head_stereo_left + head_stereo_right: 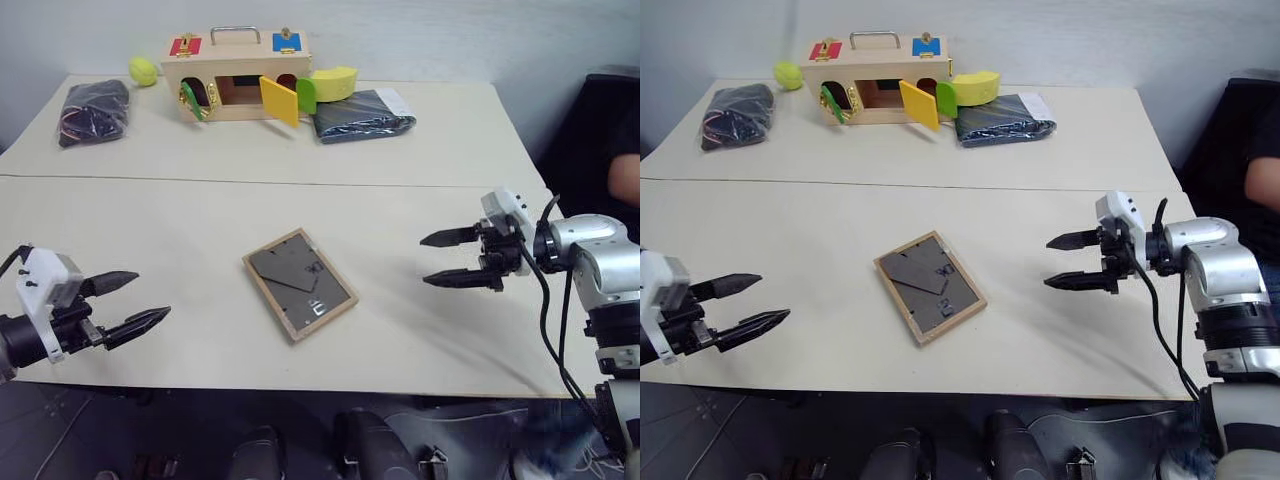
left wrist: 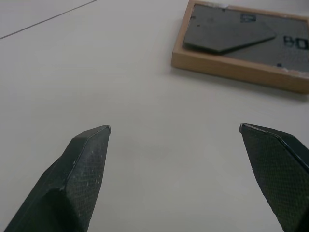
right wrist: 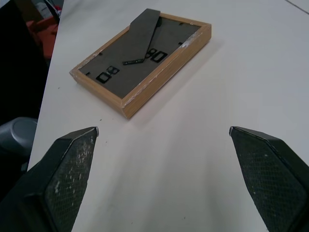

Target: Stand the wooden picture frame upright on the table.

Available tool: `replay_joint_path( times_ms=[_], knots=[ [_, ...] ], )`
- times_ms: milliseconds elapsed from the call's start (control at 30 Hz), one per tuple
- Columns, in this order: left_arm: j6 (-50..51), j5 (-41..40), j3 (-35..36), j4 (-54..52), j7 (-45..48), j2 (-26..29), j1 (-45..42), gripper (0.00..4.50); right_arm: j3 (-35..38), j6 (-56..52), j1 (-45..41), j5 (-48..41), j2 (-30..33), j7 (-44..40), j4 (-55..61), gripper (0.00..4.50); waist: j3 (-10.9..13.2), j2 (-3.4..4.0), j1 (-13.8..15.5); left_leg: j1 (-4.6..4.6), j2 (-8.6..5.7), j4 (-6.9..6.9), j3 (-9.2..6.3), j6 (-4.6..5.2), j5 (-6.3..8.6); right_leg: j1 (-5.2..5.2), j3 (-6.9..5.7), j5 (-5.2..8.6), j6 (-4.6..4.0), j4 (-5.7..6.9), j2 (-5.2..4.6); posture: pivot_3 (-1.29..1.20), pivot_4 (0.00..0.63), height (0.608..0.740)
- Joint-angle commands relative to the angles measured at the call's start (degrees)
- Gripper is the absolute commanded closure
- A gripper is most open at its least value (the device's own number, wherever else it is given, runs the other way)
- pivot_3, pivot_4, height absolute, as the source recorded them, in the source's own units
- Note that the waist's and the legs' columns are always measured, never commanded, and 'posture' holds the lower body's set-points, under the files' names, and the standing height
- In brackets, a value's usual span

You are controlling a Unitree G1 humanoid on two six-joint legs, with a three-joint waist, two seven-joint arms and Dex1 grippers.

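My left pincer hangs low over the near edge of the big cream table. Its two black fingers are spread wide apart, and nothing is between them. My right pincer hangs over the other side of the table. Its fingers are spread wide too, and it holds nothing.

Between my two pincers lies the small flat picture frame of light wood. It lies flat, face down, with its dark grey back panel up and its fold-out stand folded flat on the back. It is turned a bit askew. It touches neither pincer; both point toward it from each side.

Farther off, past the seam line across the table, sits a wooden box with a handle and coloured flaps. A dark bag and a yellow-green ball lie beyond my left pincer. A dark folded packet lies beyond my right one.
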State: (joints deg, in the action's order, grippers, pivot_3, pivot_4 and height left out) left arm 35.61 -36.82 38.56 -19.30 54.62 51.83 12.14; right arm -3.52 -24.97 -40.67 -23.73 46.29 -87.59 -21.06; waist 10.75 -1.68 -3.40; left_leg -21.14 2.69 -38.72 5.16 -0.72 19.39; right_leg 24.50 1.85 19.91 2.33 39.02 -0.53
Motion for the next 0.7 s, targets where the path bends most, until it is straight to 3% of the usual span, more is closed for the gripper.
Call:
replay_joint_path(
  times_ms=[33,300,433,500,700],
  knots=[
    [-0.1,-1.7,2.3,-2.4,0.8,-0.1,0.8,0.00,1.4,-0.1,-0.2,-1.0,-0.3,-0.6,0.5,0.02,0.0,0.01,0.0,-0.02,0.00,0.01,0.00,-0.01,-0.01,0.02,0.00,0.00,0.00,-0.01,0.00,0.00,0.150,0.740],
    [0.5,0.3,0.1,-3.2,-0.6,0.8,0.8,0.00,1.7,2.8,-0.9,1.6,-4.1,6.1,0.0,0.02,0.0,0.01,-0.2,0.01,0.00,0.01,0.02,-0.01,-0.01,0.02,0.02,0.00,0.01,0.04,0.01,0.00,0.150,0.740],
    [-2.9,4.1,-5.2,-2.9,1.4,2.0,0.7,0.00,-0.4,4.4,-2.0,4.2,-5.9,7.7,-0.2,0.02,0.0,0.02,-0.2,0.02,-0.01,0.01,0.03,-0.07,-0.04,0.02,0.02,0.00,0.01,0.06,0.02,0.00,0.150,0.740],
    [-7.0,8.3,-11.9,-0.9,3.3,3.8,-1.7,0.00,-2.8,6.8,-3.2,7.2,-8.0,9.3,-1.3,0.02,0.0,0.02,-0.2,0.02,-0.01,0.02,0.03,-0.08,-0.04,0.02,0.02,0.00,0.01,0.05,0.01,0.00,0.150,0.740],
    [-16.4,17.0,-25.9,7.7,6.8,5.3,-11.9,1.72,-7.2,16.1,-6.0,14.4,-11.9,11.4,-7.2,1.78,0.0,0.02,-0.3,-0.04,-0.03,-0.02,0.07,-0.14,-0.09,0.08,0.02,-0.01,0.00,0.08,0.03,0.00,0.150,0.740]
  ],
)
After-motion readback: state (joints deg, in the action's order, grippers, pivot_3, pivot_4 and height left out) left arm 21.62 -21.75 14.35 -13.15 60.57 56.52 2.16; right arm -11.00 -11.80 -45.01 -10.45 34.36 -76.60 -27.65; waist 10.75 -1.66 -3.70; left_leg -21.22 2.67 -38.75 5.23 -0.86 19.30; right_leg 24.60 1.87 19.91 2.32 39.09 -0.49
